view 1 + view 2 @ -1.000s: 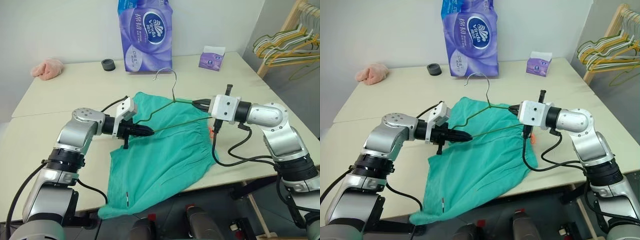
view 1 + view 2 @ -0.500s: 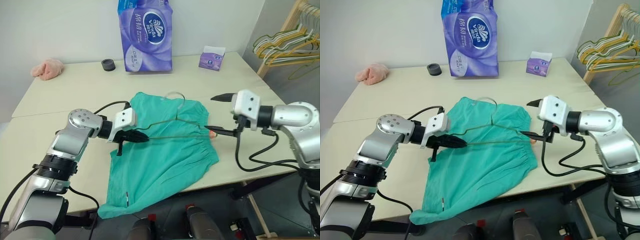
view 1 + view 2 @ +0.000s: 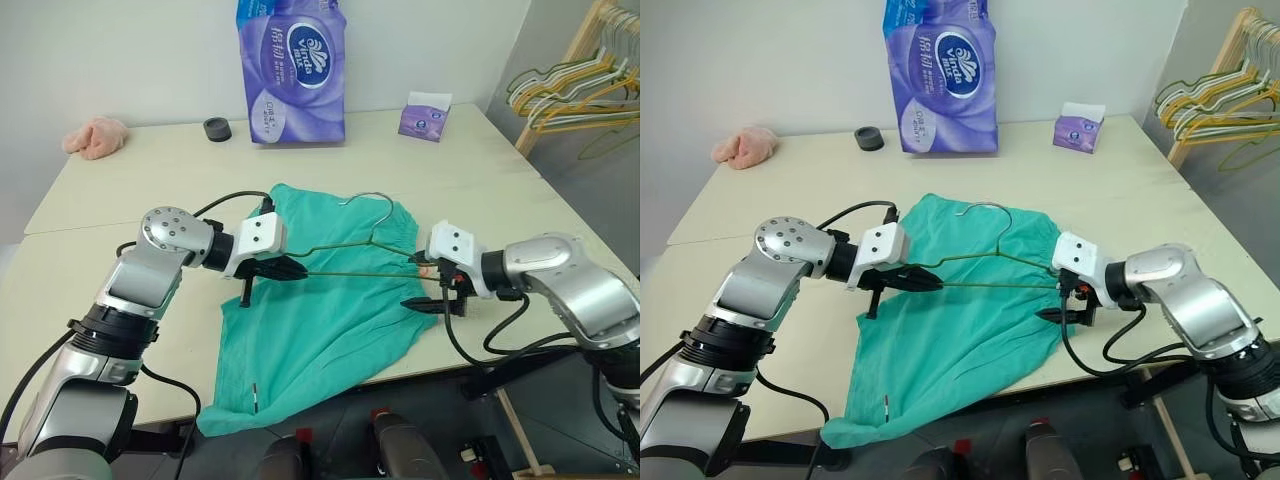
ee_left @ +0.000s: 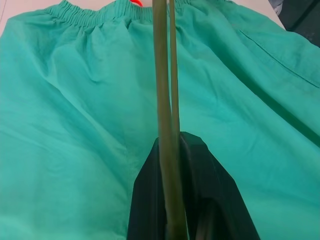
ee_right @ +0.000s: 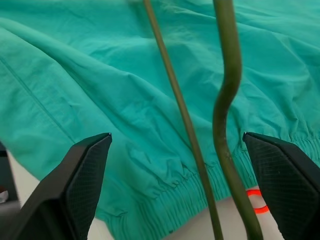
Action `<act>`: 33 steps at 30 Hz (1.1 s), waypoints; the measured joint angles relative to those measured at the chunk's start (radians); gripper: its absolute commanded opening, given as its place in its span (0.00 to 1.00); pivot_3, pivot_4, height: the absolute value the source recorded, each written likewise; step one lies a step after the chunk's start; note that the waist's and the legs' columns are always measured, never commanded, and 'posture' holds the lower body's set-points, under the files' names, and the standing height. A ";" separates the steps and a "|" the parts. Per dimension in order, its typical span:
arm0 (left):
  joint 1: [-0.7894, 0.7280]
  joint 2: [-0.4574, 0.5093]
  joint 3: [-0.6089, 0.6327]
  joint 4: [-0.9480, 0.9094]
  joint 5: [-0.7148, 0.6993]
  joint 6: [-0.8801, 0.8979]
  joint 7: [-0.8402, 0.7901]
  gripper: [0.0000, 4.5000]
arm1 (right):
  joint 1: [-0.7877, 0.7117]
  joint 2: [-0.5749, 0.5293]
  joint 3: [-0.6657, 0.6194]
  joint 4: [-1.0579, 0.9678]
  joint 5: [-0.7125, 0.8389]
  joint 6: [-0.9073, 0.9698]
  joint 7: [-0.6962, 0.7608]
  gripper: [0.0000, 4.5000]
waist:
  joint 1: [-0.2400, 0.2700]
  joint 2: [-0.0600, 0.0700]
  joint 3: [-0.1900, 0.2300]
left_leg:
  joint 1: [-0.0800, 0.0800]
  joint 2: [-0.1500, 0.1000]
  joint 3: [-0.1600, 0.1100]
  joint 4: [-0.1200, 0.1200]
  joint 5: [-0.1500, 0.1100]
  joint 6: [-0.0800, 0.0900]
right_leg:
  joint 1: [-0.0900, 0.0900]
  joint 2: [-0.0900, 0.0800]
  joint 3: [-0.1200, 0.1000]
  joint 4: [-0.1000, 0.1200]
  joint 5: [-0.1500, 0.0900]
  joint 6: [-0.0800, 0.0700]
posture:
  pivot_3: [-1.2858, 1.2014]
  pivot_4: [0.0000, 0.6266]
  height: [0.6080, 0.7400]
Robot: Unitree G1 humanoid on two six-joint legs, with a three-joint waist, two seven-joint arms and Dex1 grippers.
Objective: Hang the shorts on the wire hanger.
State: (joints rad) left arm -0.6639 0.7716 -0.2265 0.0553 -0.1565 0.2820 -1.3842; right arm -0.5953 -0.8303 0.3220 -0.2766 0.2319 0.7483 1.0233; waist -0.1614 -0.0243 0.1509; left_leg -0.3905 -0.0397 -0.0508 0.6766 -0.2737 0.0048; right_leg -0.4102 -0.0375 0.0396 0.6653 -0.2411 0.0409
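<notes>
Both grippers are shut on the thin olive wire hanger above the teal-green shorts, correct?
Not quite: only the left gripper is shut on the thin olive wire hanger above the teal-green fabric shorts. The right wrist view shows the right gripper open around it.

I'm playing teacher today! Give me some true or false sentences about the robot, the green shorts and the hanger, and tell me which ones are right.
1. The left gripper is shut on the wire hanger. True.
2. The right gripper is shut on the hanger's other end. False: its fingers are spread wide open beside the waistband and hold nothing.
3. The shorts already hang from the hanger. False: they lie flat on the table, one leg drooping over the front edge, with the hanger on top.
4. A big purple pack of tissue rolls stands at the back of the table. True.
5. The pink cloth lies on the shorts. False: it sits far off at the back left corner.
</notes>
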 measured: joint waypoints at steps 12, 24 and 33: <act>0.004 0.017 0.004 -0.014 0.003 0.016 0.019 0.00 | -0.042 0.054 0.035 0.036 -0.014 0.044 0.018 0.01 | 0.010 0.000 0.000 | -0.001 0.000 0.000 0.000 0.000 0.000 | -0.001 0.000 0.000 0.000 0.000 0.000 | 0.44 0.17 1.00; 0.012 -0.007 0.037 -0.003 -0.038 0.046 0.025 0.36 | -0.036 0.068 0.033 0.023 0.015 0.086 0.021 0.00 | 0.020 0.000 0.000 | -0.001 0.000 0.000 0.001 0.000 0.000 | -0.001 0.000 0.000 0.000 0.000 0.000 | 0.44 0.16 1.00; -0.008 -0.084 0.150 0.086 -0.116 0.052 0.159 0.49 | 0.021 0.054 -0.070 -0.009 0.066 0.143 -0.006 0.00 | 0.021 0.000 0.000 | -0.003 0.000 -0.001 0.001 0.000 0.000 | -0.002 0.000 -0.001 0.000 0.000 0.000 | 0.43 0.17 1.00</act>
State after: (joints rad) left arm -0.6714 0.6874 -0.0761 0.1417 -0.2725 0.3339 -1.2257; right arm -0.5741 -0.7763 0.2520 -0.2856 0.2978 0.8910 1.0176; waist -0.1409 -0.0244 0.1507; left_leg -0.3931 -0.0399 -0.0518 0.6781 -0.2737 0.0047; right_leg -0.4121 -0.0379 0.0388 0.6655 -0.2406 0.0412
